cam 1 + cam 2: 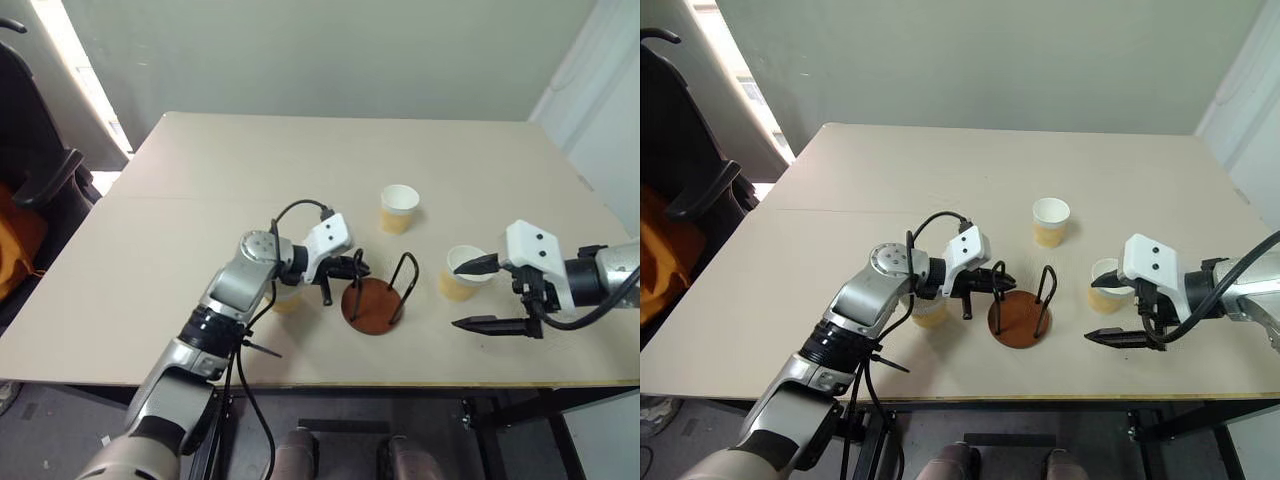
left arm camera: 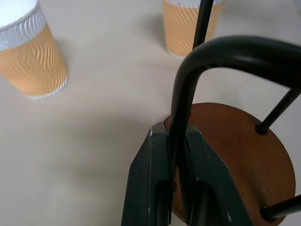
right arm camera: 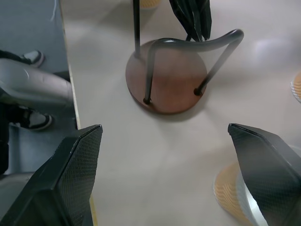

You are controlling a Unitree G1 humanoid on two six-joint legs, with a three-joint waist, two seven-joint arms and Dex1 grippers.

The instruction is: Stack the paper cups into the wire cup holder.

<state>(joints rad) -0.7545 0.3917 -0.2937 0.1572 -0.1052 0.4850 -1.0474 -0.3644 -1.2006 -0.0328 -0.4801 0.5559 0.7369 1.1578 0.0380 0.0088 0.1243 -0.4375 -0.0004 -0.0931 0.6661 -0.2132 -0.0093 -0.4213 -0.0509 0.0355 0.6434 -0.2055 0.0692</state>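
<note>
On table (image 1: 200,240), wire cup holder (image 1: 377,300) upright, loops vertical; left hand (image 2: 175,155) clamps one loop.

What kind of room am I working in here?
Probably an office or lab test space: a plain tan table against a bare pale wall, with a dark chair beside it. On the table stand paper cups and a wire cup holder.

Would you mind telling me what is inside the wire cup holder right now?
No cup stands on the wire cup holder; its brown base is bare. The left gripper is shut on one wire loop, hiding a little of the base.
</note>
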